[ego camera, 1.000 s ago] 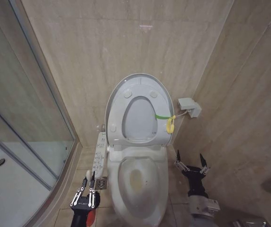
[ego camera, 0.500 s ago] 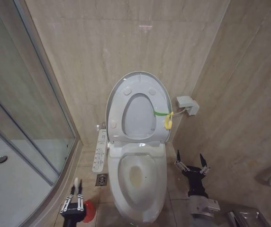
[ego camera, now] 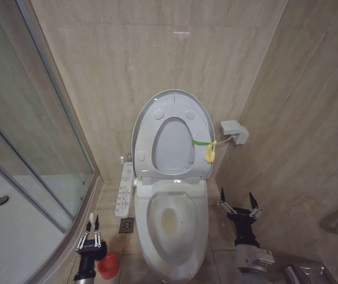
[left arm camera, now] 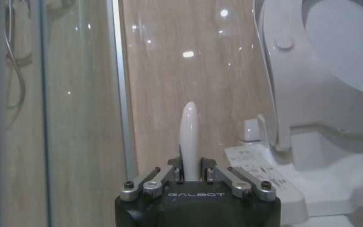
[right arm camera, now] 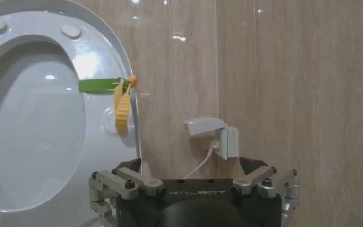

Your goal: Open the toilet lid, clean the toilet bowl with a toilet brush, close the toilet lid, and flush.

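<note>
The toilet lid stands raised against the wall with the seat ring folded up against it, and a yellow-green tag hangs at its edge. Below lies the open toilet bowl, its button panel on the left side. My left gripper is low on the floor side left of the bowl, shut on the toilet brush's pale handle, which points upward. The brush head is hidden below the gripper. The red holder stands just right of that gripper. My right gripper hangs open right of the bowl.
A glass shower door and white shower tray close off the left side. A floor drain sits between the panel and the holder. A white box with a cable is mounted on the right wall.
My left gripper, holding the brush handle, has moved left and back from beside the bowl, uncovering the red holder, and come down. The camera shifted a little. The right arm stayed put.
</note>
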`<state>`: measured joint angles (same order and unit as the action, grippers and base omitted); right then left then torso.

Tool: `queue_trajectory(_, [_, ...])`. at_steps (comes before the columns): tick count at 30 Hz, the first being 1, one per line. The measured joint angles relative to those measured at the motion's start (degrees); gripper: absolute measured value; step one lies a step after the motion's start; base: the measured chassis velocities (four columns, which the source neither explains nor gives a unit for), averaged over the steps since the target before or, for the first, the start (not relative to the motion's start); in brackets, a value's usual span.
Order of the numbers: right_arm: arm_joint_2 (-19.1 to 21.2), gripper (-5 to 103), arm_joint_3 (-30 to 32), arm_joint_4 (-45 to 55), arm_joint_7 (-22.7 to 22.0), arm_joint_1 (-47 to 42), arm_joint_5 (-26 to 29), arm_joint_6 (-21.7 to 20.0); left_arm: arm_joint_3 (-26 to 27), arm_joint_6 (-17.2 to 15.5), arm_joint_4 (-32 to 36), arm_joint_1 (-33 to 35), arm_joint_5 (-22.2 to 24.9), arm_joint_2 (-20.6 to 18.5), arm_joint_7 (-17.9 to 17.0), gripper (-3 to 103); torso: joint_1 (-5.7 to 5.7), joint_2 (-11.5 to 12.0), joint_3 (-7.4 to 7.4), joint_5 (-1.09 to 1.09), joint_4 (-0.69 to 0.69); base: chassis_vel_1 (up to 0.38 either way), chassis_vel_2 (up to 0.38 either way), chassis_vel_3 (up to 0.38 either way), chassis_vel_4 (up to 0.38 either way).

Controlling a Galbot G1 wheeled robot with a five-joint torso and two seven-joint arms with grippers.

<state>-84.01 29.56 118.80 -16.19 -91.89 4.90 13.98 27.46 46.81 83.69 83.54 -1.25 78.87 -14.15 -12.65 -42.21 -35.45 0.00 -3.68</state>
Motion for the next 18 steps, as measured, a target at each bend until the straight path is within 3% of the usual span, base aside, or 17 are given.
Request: queue_trajectory(18, [0.0,100,0.0,0.0,0.0,0.0,0.0,0.0,-2.5,0.1,-12.8,-6.2,1.6,0.0,0.5,19,0.01,0.0,0.00,0.00,0.02,0.000,0.000,0.000,0.000])
